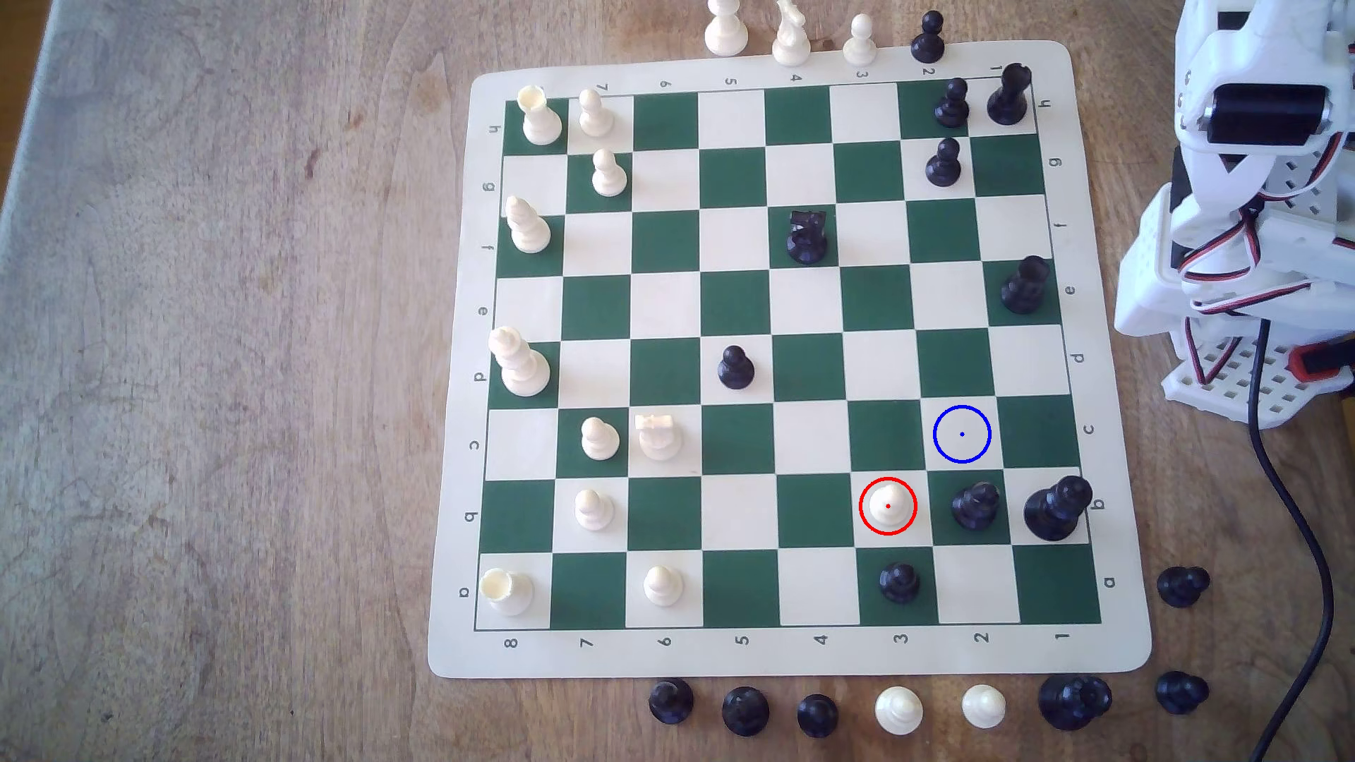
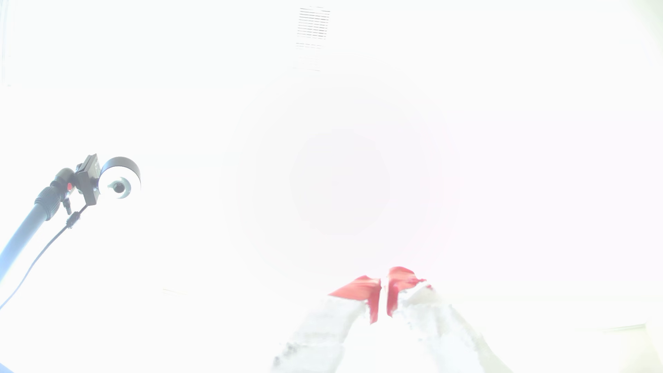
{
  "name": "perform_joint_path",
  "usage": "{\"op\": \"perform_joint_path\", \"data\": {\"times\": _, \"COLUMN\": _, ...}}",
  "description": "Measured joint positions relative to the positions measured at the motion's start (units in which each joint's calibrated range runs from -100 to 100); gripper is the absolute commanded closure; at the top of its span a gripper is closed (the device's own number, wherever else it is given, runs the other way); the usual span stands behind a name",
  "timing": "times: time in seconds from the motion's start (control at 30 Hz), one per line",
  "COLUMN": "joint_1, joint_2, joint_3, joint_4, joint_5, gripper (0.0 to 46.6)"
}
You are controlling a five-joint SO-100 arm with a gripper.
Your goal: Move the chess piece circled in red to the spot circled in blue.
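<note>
A wooden tabletop [image 1: 220, 366] carries a green-and-cream chessboard [image 1: 788, 652] in the centre and right of the exterior view. The white arm [image 1: 1246, 183] is folded at the right edge of that frame, close beside the board. In the wrist view, washed out by glare, the hand [image 2: 383, 296] points upward with its red-tipped jaws nearly closed, a thin gap between them, holding nothing.

The chess piece [image 1: 888, 505], a cream pawn, stands inside a red circle in the lower right of the board. The spot [image 1: 962, 434], ringed in blue, is the bare cream square diagonally up and to the right.

Likely trouble: a black piece [image 1: 976, 505] stands just beside the pawn, so a descending hand could knock it over. A loose pinch on the round head could also let it slip.

The pawn stands upright, long axis vertical, head toward the camera.
</note>
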Motion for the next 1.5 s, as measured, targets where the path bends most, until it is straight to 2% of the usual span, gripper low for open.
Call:
{"op": "perform_joint_path", "data": {"times": 0.1, "joint_1": -1.03, "joint_2": 0.0, "joint_3": 0.0, "joint_4": -1.35, "joint_5": 0.98, "gripper": 46.4}}
{"op": "perform_joint_path", "data": {"times": 0.13, "joint_1": -3.32, "joint_2": 0.08, "joint_3": -0.63, "joint_4": -2.07, "joint_5": 2.54, "gripper": 46.4}}
{"op": "perform_joint_path", "data": {"times": 0.23, "joint_1": -7.82, "joint_2": 0.34, "joint_3": -2.26, "joint_4": 4.46, "joint_5": 10.99, "gripper": 46.4}}
{"op": "perform_joint_path", "data": {"times": 0.27, "joint_1": -8.26, "joint_2": 0.34, "joint_3": -2.89, "joint_4": 7.49, "joint_5": 12.99, "gripper": 46.4}}
{"op": "perform_joint_path", "data": {"times": 0.37, "joint_1": -8.63, "joint_2": 0.34, "joint_3": -7.14, "joint_4": 21.83, "joint_5": 15.53, "gripper": 46.4}}
{"op": "perform_joint_path", "data": {"times": 0.8, "joint_1": -6.64, "joint_2": 0.25, "joint_3": -25.4, "joint_4": 84.22, "joint_5": 16.07, "gripper": 44.4}}
{"op": "perform_joint_path", "data": {"times": 0.97, "joint_1": -7.45, "joint_2": 2.85, "joint_3": -33.89, "joint_4": 100.56, "joint_5": 16.02, "gripper": 42.4}}
{"op": "perform_joint_path", "data": {"times": 1.07, "joint_1": -7.82, "joint_2": 5.28, "joint_3": -35.43, "joint_4": 103.27, "joint_5": 16.02, "gripper": 41.2}}
{"op": "perform_joint_path", "data": {"times": 1.2, "joint_1": -10.03, "joint_2": 12.15, "joint_3": -40.4, "joint_4": 106.69, "joint_5": 13.77, "gripper": 40.3}}
{"op": "perform_joint_path", "data": {"times": 1.23, "joint_1": -10.25, "joint_2": 14.24, "joint_3": -42.3, "joint_4": 108.37, "joint_5": 13.43, "gripper": 37.0}}
{"op": "perform_joint_path", "data": {"times": 1.33, "joint_1": -11.06, "joint_2": 20.19, "joint_3": -46.27, "joint_4": 111.63, "joint_5": 12.16, "gripper": 33.2}}
{"op": "perform_joint_path", "data": {"times": 1.5, "joint_1": -13.94, "joint_2": 30.16, "joint_3": -53.95, "joint_4": 116.65, "joint_5": 11.53, "gripper": 29.3}}
